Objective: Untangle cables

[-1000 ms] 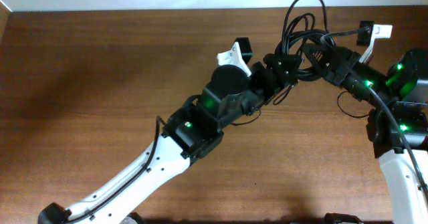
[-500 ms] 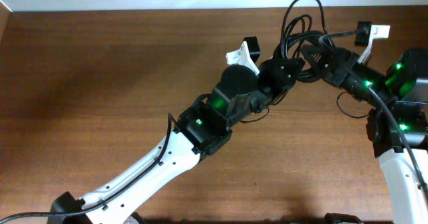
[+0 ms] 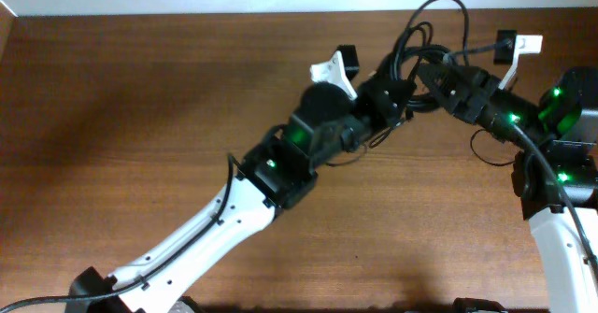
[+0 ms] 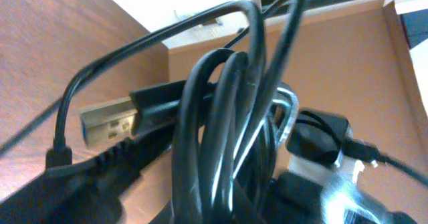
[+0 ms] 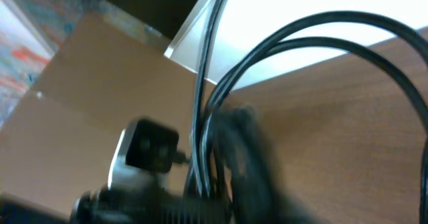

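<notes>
The cables are a bunch of thin black loops held up in the air at the far right of the table. My left gripper reaches in from the lower left and is shut on the bunch's lower part. In the left wrist view the strands run down into the jaws, and a USB plug sticks out to the left. My right gripper sits just right of the bunch, fingers apart. The right wrist view is blurred, and there the cables pass loosely between the jaws.
The two wrists nearly touch over the far right of the table. The right arm's base stands at the right edge, with a thin cord curling beside it. A pale wall runs along the far table edge.
My left gripper stayed at the bunch and closed on it. The right gripper, shut on the cables before, has now opened its jaws.
</notes>
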Controlling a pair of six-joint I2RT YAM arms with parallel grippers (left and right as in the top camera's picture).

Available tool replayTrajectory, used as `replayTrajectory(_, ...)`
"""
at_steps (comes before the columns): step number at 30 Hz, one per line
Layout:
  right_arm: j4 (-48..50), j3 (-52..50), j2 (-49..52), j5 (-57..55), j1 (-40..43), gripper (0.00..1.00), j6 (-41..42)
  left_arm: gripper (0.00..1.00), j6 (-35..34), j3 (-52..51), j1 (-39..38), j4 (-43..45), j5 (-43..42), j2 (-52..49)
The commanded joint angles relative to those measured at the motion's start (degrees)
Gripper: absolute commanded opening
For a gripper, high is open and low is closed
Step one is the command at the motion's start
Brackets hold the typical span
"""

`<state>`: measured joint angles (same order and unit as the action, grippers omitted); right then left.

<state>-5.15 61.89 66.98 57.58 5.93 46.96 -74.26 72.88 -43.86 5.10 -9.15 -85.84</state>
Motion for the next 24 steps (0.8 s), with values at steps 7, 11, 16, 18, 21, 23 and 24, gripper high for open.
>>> replayTrajectory(7,-14.84,0.87,-0.50,3.56,-0.31,0.86,-20.63,0.00,26.69,0.42,11.28,-6.69,-26.60,-0.28)
replayTrajectory(11,-20.15,0.87,-0.52,4.48,-0.31,0.84,-27.89,0.00,40.30,0.42,13.07,-20.70,-29.22,-0.28)
replayTrajectory(16,-26.14,0.87,-0.72,4.96,-0.31,0.75,-37.70,0.00,42.51,0.42,12.90,-24.11,-30.71,-0.28)
replayTrajectory(18,-29.33,0.87,-0.72,4.72,-0.31,0.74,-42.40,0.00,42.88,0.42,12.90,-24.13,-32.83,-0.28)
replayTrajectory(21,-33.64,0.87,-0.72,-0.11,-0.31,0.75,-45.29,0.00,45.11,0.42,12.90,-24.17,-35.36,-0.28)
replayTrajectory(23,-33.86,0.87,-0.72,-1.07,-0.31,0.73,-45.31,0.00,45.70,0.42,12.90,-24.30,-36.20,-0.28)
replayTrajectory(24,-33.86,0.87,-0.72,-1.07,-0.31,0.72,-45.79,0.00,45.70,0.42,12.90,-24.30,-36.35,-0.28)
